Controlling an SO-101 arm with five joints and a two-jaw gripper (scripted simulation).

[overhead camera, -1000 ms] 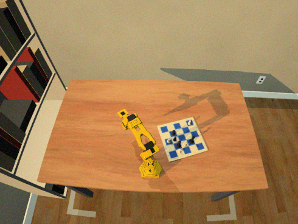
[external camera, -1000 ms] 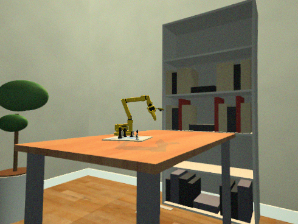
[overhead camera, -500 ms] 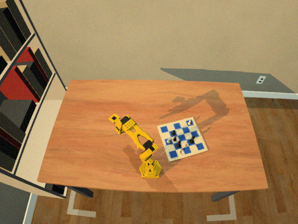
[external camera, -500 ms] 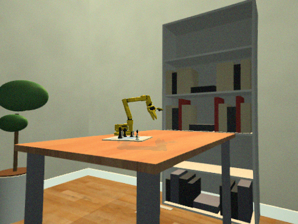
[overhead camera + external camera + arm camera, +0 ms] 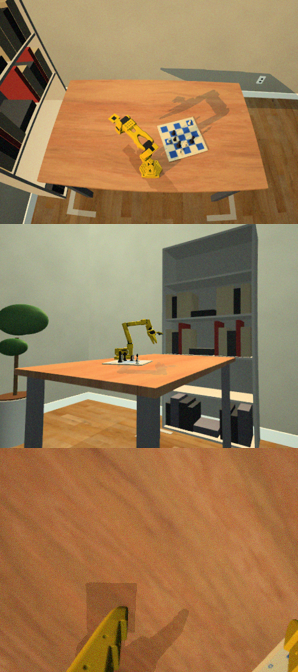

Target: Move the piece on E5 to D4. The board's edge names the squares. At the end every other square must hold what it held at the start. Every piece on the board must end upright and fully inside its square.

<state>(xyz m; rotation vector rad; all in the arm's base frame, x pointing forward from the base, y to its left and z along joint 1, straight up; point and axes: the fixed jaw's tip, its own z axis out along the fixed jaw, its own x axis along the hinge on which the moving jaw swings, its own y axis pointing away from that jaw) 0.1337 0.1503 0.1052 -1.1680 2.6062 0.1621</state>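
Your counter [image 5: 91,152] carries the chessboard [image 5: 204,145] to the right of the arm [image 5: 137,134], whose jaws [image 5: 115,120] hang high over bare wood, well apart from the board, partly open and holding nothing. The piece on E5 sits among the small pieces [image 5: 179,143]; which one is too small to tell. It probably handles as light, rigid and easily tipped, so take it around the narrow body, straight from above
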